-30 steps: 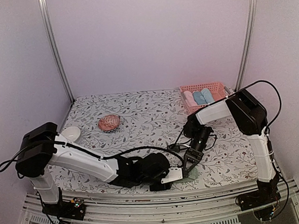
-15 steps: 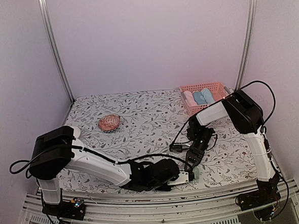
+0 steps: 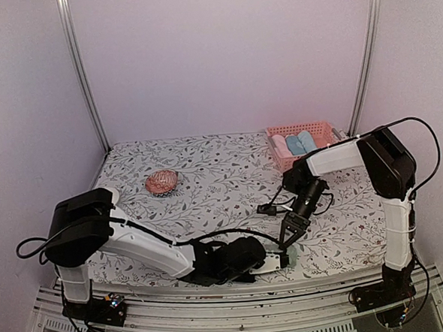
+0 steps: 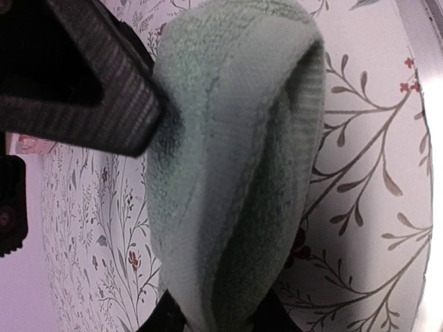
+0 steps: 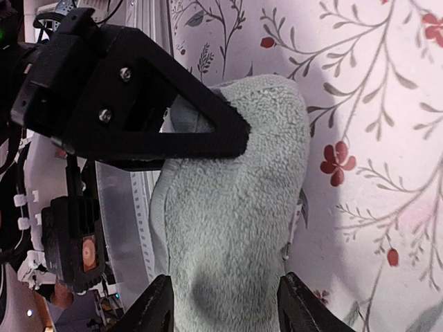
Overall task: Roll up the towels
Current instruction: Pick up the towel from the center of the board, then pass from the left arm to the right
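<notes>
Top external: pink basket, three rolled towels inside.

A bunched green towel fills the left gripper's jaws, one black finger pressing its side. Flowered tablecloth lies beyond.

A towel lies on the table near its front edge, a basket holding three rolls stands at the far right corner, and a ball sits left of centre.
</notes>
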Controlling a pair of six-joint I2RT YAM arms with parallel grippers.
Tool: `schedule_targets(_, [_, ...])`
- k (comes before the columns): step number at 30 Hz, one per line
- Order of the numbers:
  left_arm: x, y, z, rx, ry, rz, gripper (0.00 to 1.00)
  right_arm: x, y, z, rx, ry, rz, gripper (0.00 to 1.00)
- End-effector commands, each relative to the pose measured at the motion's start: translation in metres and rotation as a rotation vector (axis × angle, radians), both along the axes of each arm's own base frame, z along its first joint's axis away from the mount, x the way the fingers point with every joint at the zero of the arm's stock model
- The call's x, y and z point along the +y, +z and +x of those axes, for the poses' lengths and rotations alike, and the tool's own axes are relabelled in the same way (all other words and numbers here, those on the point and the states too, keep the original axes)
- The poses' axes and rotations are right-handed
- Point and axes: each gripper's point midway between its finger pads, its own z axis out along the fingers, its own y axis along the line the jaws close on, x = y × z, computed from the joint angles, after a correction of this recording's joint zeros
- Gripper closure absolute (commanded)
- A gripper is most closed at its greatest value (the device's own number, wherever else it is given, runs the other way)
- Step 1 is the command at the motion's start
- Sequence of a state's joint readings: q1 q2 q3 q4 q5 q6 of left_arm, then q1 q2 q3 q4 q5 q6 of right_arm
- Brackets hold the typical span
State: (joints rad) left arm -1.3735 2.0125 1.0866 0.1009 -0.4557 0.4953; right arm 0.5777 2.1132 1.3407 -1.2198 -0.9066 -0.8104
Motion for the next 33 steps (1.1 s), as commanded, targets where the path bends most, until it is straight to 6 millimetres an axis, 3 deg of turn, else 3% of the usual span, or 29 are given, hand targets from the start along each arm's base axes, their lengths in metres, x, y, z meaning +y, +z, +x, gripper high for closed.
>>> schedule_targets(1, [0.015,-0.015,-0.004,0.110,0.014,0.003,0.84,-0.015,0.021,0.027,-0.113,-0.083,0.021,0.47])
schedule_targets(10, [-0.005,0.062,0.025,0.392,0.098,-0.378,0.87,-0.032,0.096,0.080,-0.365,-0.272,0.192,0.47])
schedule_targets(15, [-0.009,0.094,0.053,0.499,0.205,-0.576,0.89,-0.039,0.112,0.096,-0.488,-0.333,0.176,0.47])
schedule_targets(19, [-0.003,0.126,0.089,0.577,0.339,-0.803,0.90,-0.038,0.128,0.111,-0.582,-0.378,0.189,0.45])
schedule_targets(27, [0.010,0.174,0.143,0.668,0.471,-1.156,0.93,-0.021,0.181,0.143,-0.661,-0.465,0.310,0.37])
schedule_targets(33, [0.000,0.213,0.142,0.776,0.327,-1.362,0.95,-0.002,0.206,0.147,-0.556,-0.458,0.447,0.21])
